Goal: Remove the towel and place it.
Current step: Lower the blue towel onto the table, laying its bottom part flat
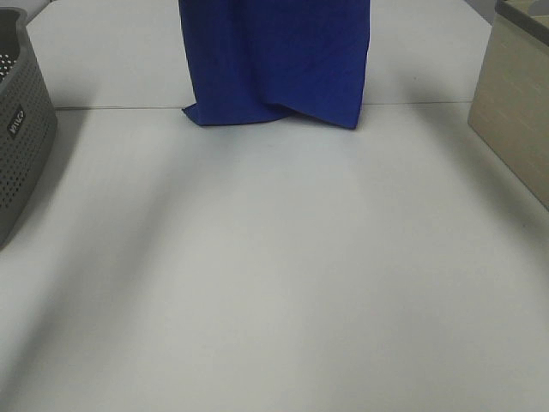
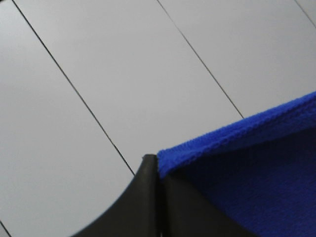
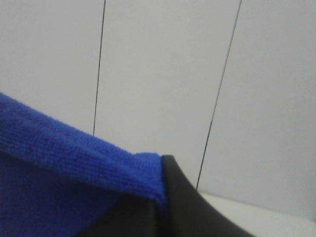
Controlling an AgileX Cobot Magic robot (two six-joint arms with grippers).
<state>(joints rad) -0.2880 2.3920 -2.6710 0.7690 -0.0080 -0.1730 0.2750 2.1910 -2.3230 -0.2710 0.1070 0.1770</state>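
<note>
The towel [image 1: 274, 60] is deep royal blue all over, unprinted; its hem in the wrist views shows a brighter blue, finely ribbed. The table [image 1: 274, 283] is plain off-white, crossed by a thin dark line. The basket [image 1: 21, 129] is dark grey, dotted with rows of small holes, with a small black label lettered in white. The box [image 1: 515, 112] is beige with a faint brick-like pattern and a grey rim. The left gripper [image 2: 157, 168] and right gripper [image 3: 162, 197] are matte black

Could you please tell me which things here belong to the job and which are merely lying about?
Job: towel; left tool and right tool, each shut on a towel corner.
Lying about: grey basket; beige box.
</note>
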